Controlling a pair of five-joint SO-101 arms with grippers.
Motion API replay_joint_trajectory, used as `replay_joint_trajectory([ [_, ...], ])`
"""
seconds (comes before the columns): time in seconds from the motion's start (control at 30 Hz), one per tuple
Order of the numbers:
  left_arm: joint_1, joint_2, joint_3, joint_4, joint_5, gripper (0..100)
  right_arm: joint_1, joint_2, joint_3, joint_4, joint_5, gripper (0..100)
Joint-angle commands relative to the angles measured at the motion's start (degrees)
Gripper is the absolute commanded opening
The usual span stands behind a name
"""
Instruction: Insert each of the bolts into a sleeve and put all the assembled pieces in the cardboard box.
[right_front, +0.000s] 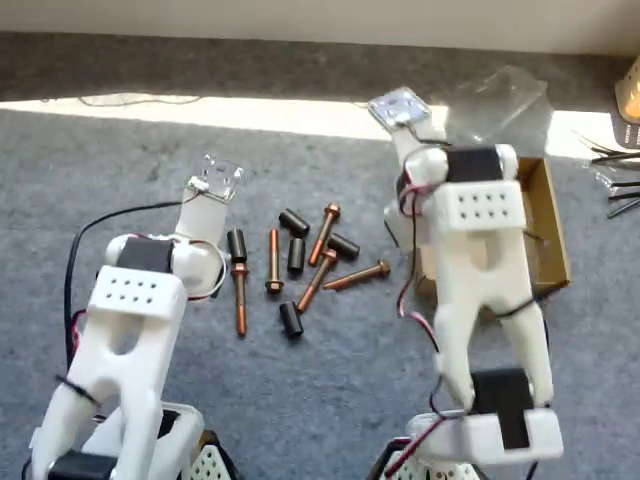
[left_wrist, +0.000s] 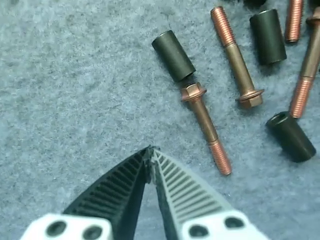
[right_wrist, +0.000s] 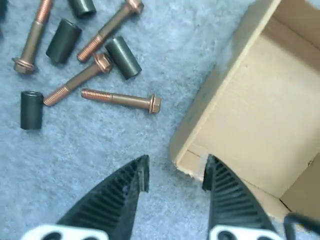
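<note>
We have nothing assembled yet. The bolts (right_front: 354, 276) and sleeves (right_front: 296, 254) lie loose and the cardboard box (right_wrist: 250, 125) looks bare. Our left gripper (left_wrist: 151, 150) is pinched closed on nothing; our right gripper (right_wrist: 176, 167) is spread, empty.

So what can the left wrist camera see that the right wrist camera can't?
The left wrist view has the left tool, shut, above bare carpet. The right wrist view has the right tool, open, by a corner of the box; the part of the box in view is empty. Both have copper bolts and black sleeves lying loose on the carpet, none of them joined yet.
</note>
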Motion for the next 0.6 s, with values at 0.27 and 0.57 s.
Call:
replay_joint_trajectory([
  [0.27,-9.4,9.2,-2.8,-9.2,7.0,1,-4.7,26.7,-30.4,5.1,5.3,17.0],
  [0.57,-10.4,9.2,-2.7,-9.3,7.3,1,-9.8,35.0,-31.4,4.6,7.6,17.0],
])
